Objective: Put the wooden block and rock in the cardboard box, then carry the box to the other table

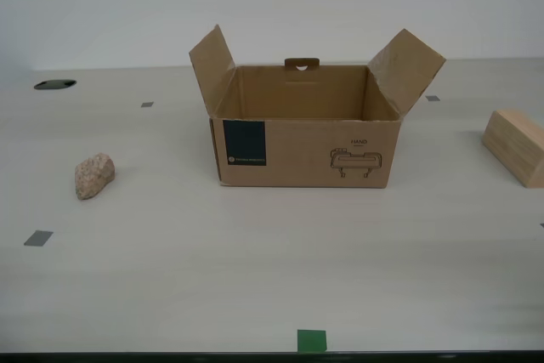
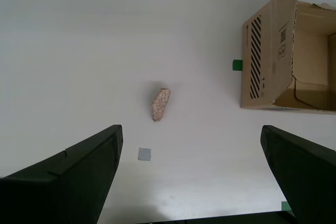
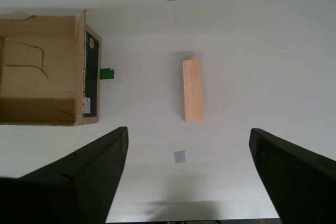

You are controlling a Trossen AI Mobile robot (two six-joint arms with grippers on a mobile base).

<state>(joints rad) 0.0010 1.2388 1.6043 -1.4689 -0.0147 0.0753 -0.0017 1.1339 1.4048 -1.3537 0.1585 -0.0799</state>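
Note:
The cardboard box (image 1: 306,149) stands open in the middle of the smooth beige table, flaps raised, nothing visible inside. At the exterior view's left lies the pinkish rock (image 1: 93,176); the pale wooden block (image 1: 516,146) rests at the exterior view's right edge. My second gripper (image 2: 191,169) hangs open high above the rock (image 2: 160,104), with the box (image 2: 273,66) off to one side. Over the wooden block (image 3: 192,89) my first gripper (image 3: 189,169) hovers open, the box (image 3: 47,72) beside it. Neither gripper shows in the exterior view. The other table is out of view.
Small grey tape squares (image 1: 37,238) dot the table and a green tape mark (image 1: 311,340) sits at its near edge. A dark round hole (image 1: 54,84) lies at the far end of the exterior view's left. A white wall runs behind the table.

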